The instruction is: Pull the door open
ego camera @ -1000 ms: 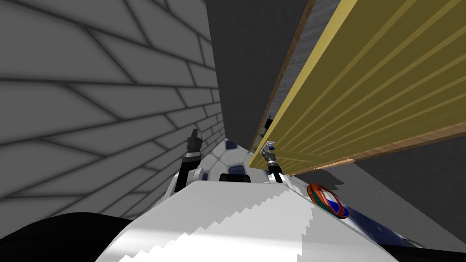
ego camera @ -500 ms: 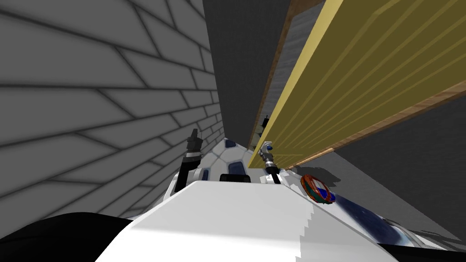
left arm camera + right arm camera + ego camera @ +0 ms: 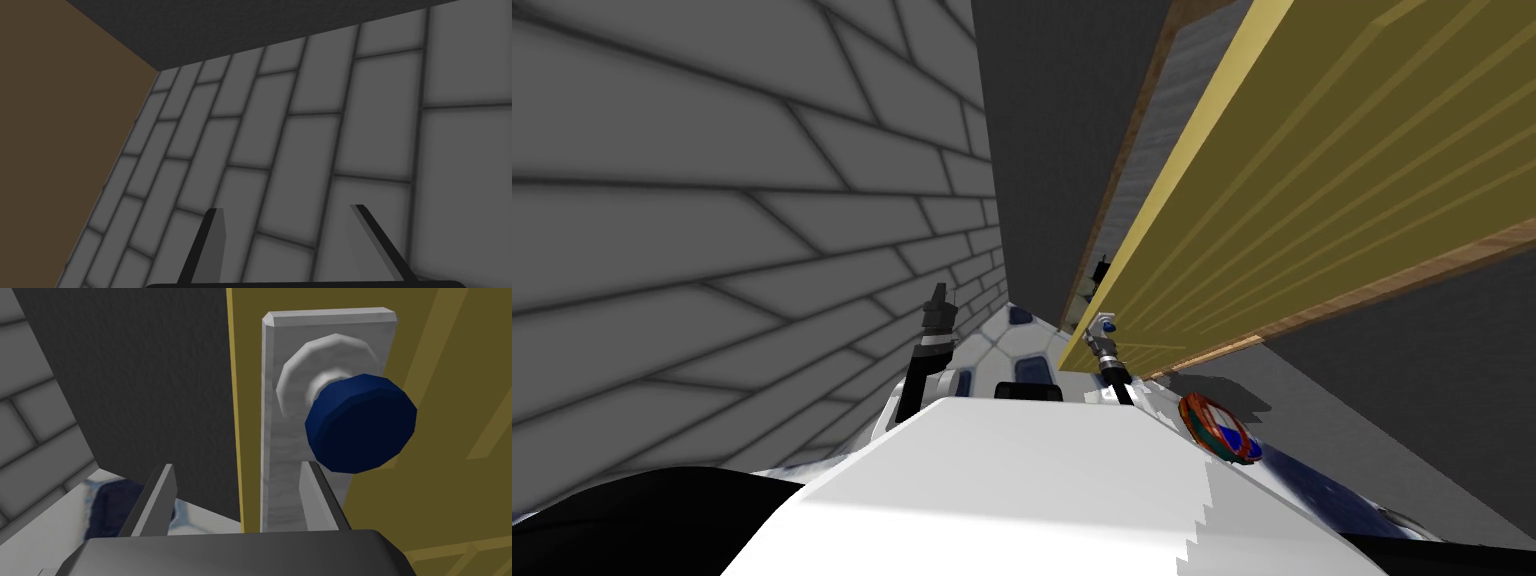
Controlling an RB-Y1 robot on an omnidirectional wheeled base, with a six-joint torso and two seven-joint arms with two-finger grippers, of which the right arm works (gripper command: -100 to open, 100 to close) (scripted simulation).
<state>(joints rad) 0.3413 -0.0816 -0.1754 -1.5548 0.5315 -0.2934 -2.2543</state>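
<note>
The olive-yellow door (image 3: 1312, 180) stands ajar, its free edge (image 3: 233, 413) apart from the brown frame (image 3: 1132, 150). A grey plate (image 3: 290, 438) near that edge carries a dark blue round knob (image 3: 362, 423), also seen as the knob (image 3: 1109, 323) in the head view. My right gripper (image 3: 237, 466) is open just short of the door; its fingers straddle the door's edge line, and the knob lies beyond the outer finger (image 3: 315, 493). The right gripper (image 3: 1102, 332) sits at the door's edge. My left gripper (image 3: 939, 300) is raised on the left, and the left gripper (image 3: 286, 210) is open and holds nothing.
A grey tiled wall (image 3: 732, 220) runs close on the left, and a dark grey wall (image 3: 1052, 130) lies ahead beside the frame. The white floor with blue patches (image 3: 1012, 345) shows between the arms. A round red, white and blue object (image 3: 1220, 427) lies near the door's foot.
The gap between the door's edge and the frame has widened. My head view has swayed slightly. The right gripper stays by the knob; the left arm has not moved.
</note>
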